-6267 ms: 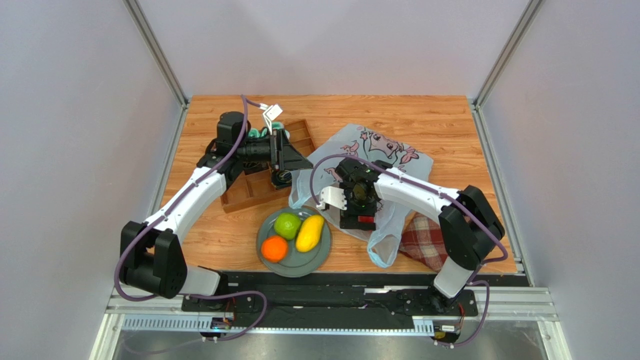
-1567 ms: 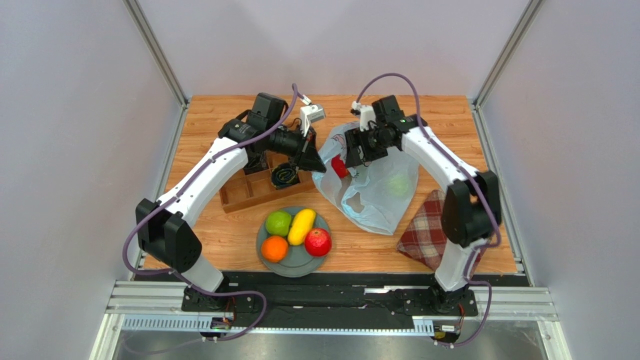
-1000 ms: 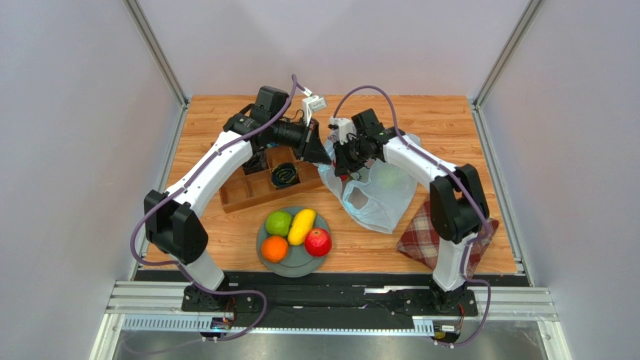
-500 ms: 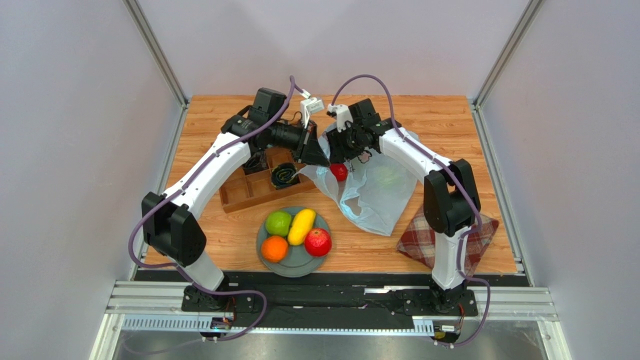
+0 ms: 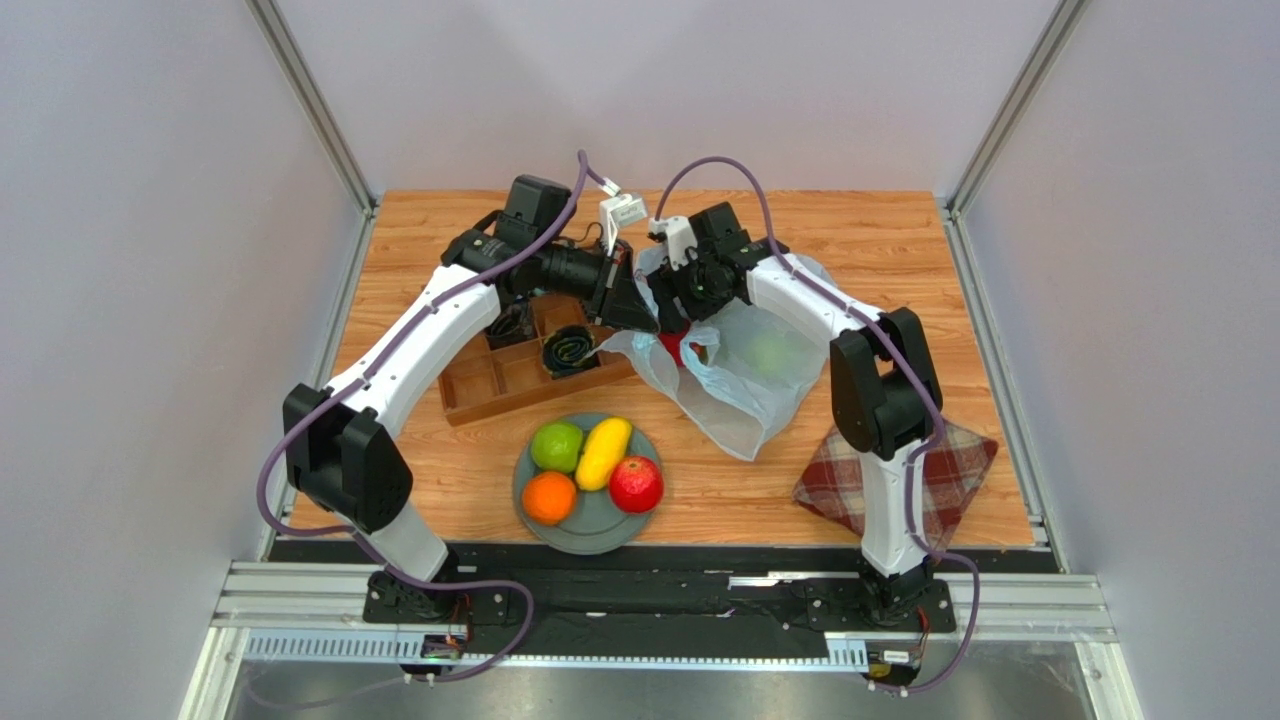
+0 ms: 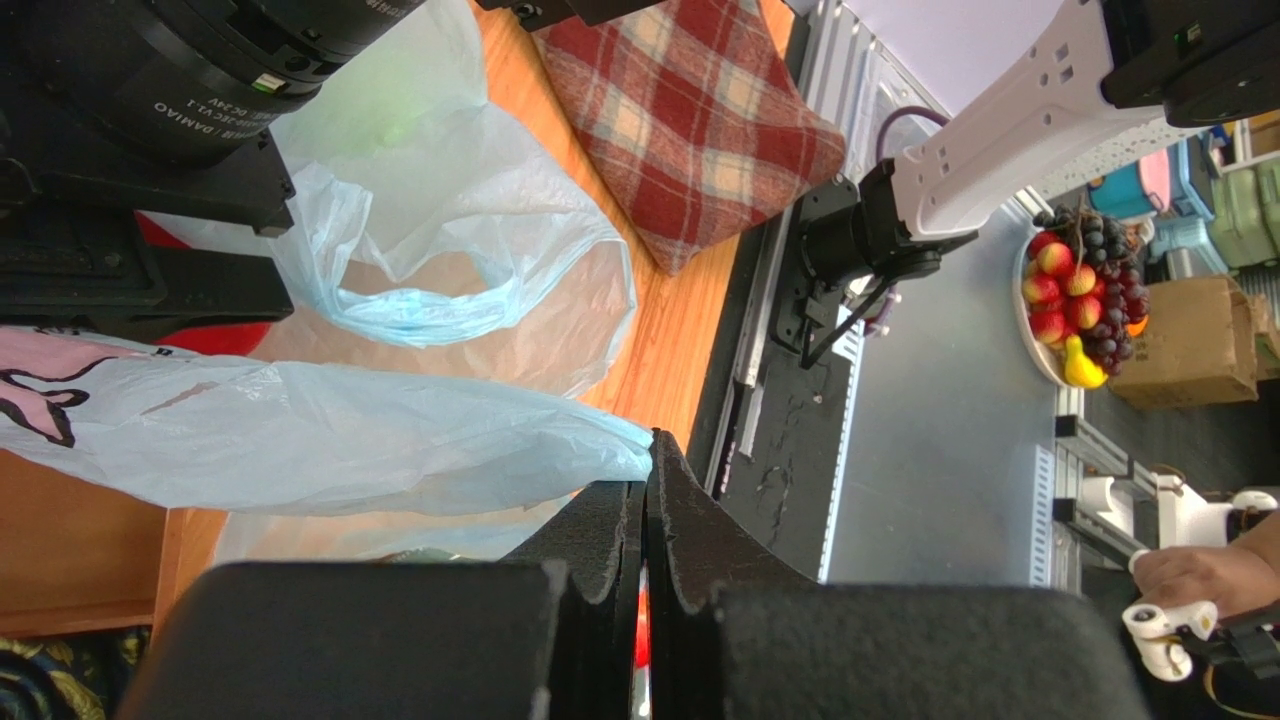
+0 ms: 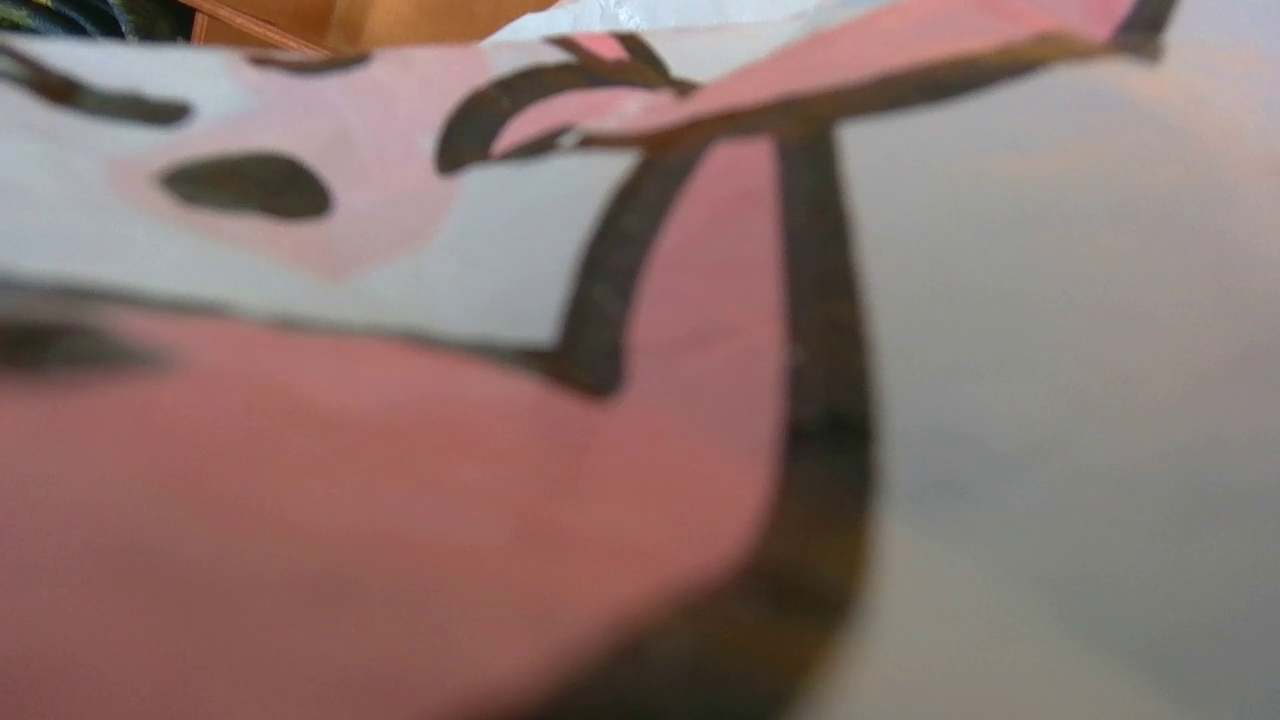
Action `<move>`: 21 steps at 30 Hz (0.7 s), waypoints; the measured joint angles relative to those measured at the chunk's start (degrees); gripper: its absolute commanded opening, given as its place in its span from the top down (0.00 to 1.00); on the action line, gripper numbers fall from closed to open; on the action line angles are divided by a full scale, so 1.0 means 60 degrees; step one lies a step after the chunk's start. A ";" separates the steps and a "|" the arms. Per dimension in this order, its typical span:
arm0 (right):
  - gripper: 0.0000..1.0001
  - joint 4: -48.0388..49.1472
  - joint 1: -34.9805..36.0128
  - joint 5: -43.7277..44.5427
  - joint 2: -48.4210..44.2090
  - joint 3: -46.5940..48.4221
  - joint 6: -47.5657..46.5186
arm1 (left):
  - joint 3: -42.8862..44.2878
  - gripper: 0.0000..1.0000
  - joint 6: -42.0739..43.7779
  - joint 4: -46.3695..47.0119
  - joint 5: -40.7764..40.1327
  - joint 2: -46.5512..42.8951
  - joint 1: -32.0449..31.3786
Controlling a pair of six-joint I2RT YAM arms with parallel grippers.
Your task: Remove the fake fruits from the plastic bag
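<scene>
A red apple [image 5: 637,483] has joined the plate [image 5: 601,534], and the right gripper [image 5: 687,290] has swung to the mouth of the bag [image 5: 736,393]. From above, four fruits [image 5: 606,453] are out; a green one [image 5: 774,356] and something red [image 5: 670,344] remain inside. Left wrist: the left gripper [image 6: 648,458] pinches bag film. Right wrist: only blurred print [image 7: 601,315] fills it, jaws unreadable.

White arm links [image 5: 428,323], black joints [image 5: 346,462], purple cables [image 5: 721,162], black left end effector [image 6: 648,458], white wrist camera housings [image 5: 624,215]
</scene>
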 measured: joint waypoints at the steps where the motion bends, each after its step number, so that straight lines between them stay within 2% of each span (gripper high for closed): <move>1: 0.27 -0.0007 0.0004 -0.0011 0.0004 0.0000 -0.0044 | 0.0000 1.00 0.0000 0.0000 -0.0004 0.0000 0.0000; 11: 0.25 -0.0601 0.0076 -0.0448 0.0433 -0.0106 -0.0415 | -0.0047 1.00 0.0018 0.0066 -0.0127 0.0138 0.0004; 14: 0.00 -0.1111 0.0091 -0.0452 0.0517 -0.0120 -0.0579 | -0.0051 1.00 0.0025 0.0066 -0.0182 0.0284 0.0015; 21: 0.00 -0.2127 -0.0033 -0.0703 0.0244 -0.0408 -0.1158 | -0.0051 1.00 0.0157 0.0062 -0.0208 0.0546 0.0127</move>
